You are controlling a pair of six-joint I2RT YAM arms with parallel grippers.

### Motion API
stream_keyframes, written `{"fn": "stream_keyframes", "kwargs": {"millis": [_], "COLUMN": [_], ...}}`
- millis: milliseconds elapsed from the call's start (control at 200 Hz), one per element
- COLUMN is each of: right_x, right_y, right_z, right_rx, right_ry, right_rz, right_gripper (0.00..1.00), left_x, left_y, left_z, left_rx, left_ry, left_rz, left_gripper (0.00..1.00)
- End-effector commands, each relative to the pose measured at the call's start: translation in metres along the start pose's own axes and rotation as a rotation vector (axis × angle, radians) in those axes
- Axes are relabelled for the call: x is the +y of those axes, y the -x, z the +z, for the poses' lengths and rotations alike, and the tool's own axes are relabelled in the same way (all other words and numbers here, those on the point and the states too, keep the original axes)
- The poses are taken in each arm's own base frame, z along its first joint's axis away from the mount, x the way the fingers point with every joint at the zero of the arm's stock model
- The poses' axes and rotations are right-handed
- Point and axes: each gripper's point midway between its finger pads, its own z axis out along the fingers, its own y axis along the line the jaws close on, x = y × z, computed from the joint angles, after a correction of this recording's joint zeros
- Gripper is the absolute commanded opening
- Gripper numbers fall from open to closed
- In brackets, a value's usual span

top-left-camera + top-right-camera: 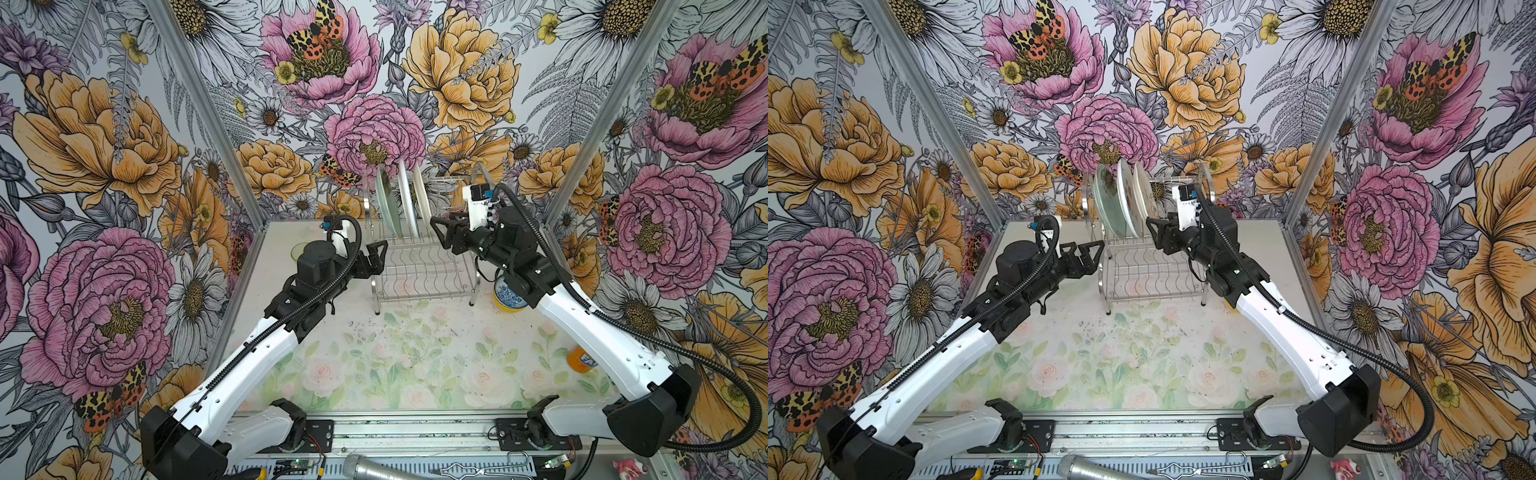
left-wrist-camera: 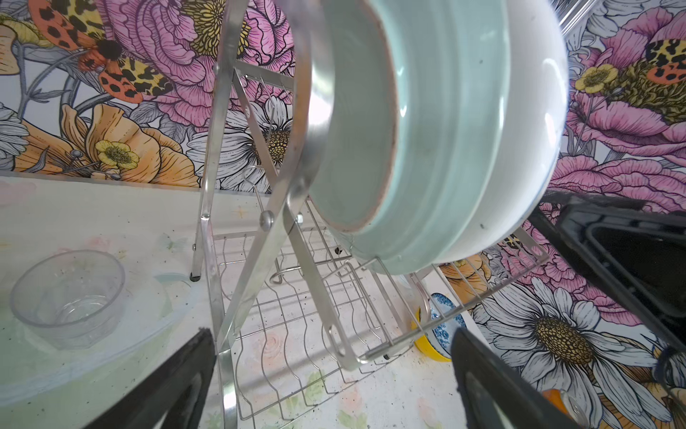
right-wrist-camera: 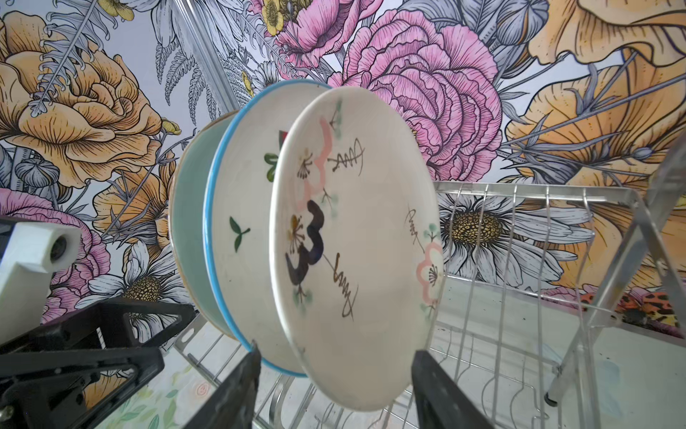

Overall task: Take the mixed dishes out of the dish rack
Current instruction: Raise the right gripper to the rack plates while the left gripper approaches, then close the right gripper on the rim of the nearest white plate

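Observation:
The chrome dish rack stands at the back of the table. On its upper shelf three plates stand on edge: pale green, white with a blue rim, and cream with pink marks. My right gripper is open, its jaws still just short of the cream plate. My left gripper is open and empty beside the rack's left side frame.
A see-through small bowl stands on the table left of the rack. Right of the rack, a blue-and-white bowl sits inside a yellow bowl, partly under my right arm. An orange soda can lies at the right edge.

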Motion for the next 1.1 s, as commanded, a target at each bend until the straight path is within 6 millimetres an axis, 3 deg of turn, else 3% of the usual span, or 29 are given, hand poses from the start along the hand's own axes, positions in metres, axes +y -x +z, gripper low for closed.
{"fn": "stream_keyframes", "kwargs": {"millis": [0,400,640,931,1096], "right_x": [0.014,0.002,-0.016,-0.016,-0.020], "right_y": [0.020,0.002,-0.003,-0.001,-0.004], "right_z": [0.002,0.034,0.045,0.057,0.060], "right_rx": [-0.052,-0.017,-0.025,-0.038,-0.035], "right_ry": [0.041,-0.047,-0.135,-0.123,-0.143], "right_rz": [0.005,-0.034,-0.040,-0.033,-0.022], "right_gripper": [0.66,0.62,0.46,0.29,0.27], "left_x": [0.003,0.016,0.018,0.020,0.022], "left_y": [0.006,0.001,-0.005,-0.007,-0.008], "left_z": [-0.001,0.004,0.006,0.005,0.004], "left_rx": [-0.032,-0.024,-0.015,-0.006,-0.006], "left_ry": [-0.010,-0.009,-0.025,-0.034,-0.037], "left_rz": [-0.013,-0.057,-0.070,-0.074,-0.074], "left_gripper": [0.99,0.99,0.99,0.99,0.99]}}
